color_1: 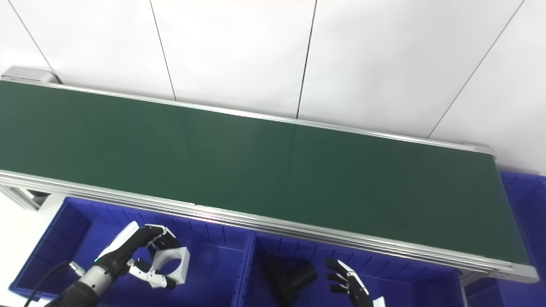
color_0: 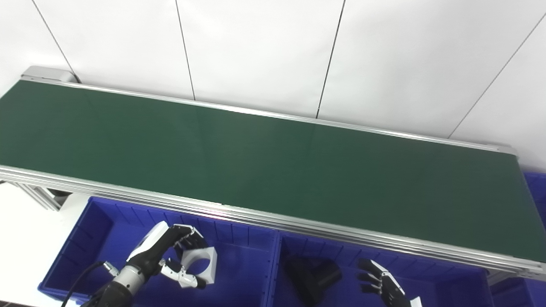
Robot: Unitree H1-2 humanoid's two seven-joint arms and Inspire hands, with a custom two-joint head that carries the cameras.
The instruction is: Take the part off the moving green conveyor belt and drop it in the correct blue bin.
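Observation:
My left hand (color_0: 170, 256) hovers over the left blue bin (color_0: 81, 238), its fingers and thumb shut around a white metal part (color_0: 200, 262) with a round bore. The part hangs above the bin floor. My right hand (color_0: 381, 283) is open with fingers spread, low over the right blue bin (color_0: 448, 285), holding nothing. A black part (color_0: 311, 275) lies in that right bin, just left of my right hand. The green conveyor belt (color_0: 264, 166) runs across the picture behind the bins and carries no part.
Silver rails (color_0: 298, 224) edge the belt on the near side, right above the bins. Another blue bin (color_0: 538, 192) shows past the belt's right end. A white panelled wall (color_0: 264, 51) stands behind the belt.

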